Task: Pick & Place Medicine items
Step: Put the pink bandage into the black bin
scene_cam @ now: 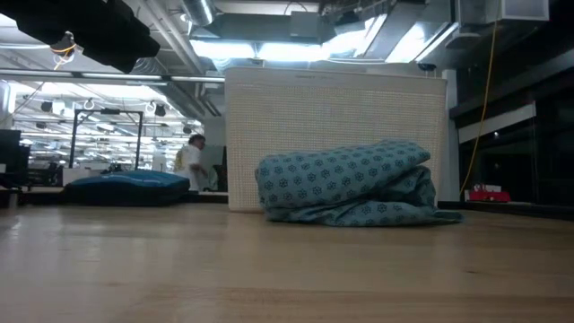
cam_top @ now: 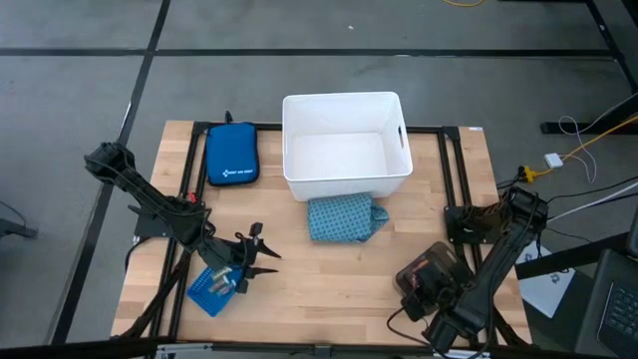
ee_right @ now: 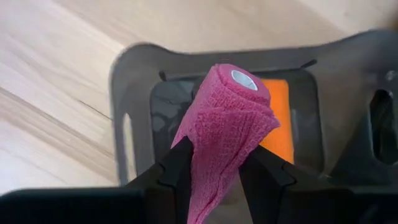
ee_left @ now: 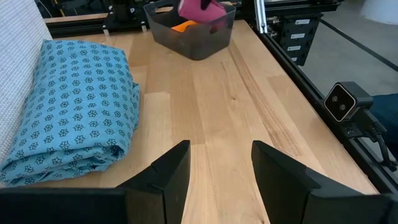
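My right gripper is at the table's near right, above a dark grey tray, shut on a pink bandage-like tube. An orange tube lies in that tray. The left wrist view shows the same tray and the pink tube farther off. My left gripper is open and touches nothing; it hovers at the near left, beside a light-blue tray that holds small bits. The teal patterned soft pack lies flat on the table in front of the white bin. My right gripper pinches the pink tube between its two fingers, which lie across it from above, slanting down. They hold the end nearest the wrist. The free end with the white core points away over the grey tray. The tube looks raised above the orange tube.
A white bin stands at the far middle of the table, and a dark blue zipped pouch lies to its left. Black frame rails run along both sides. Bare wood lies between the two arms. A person shows far behind.
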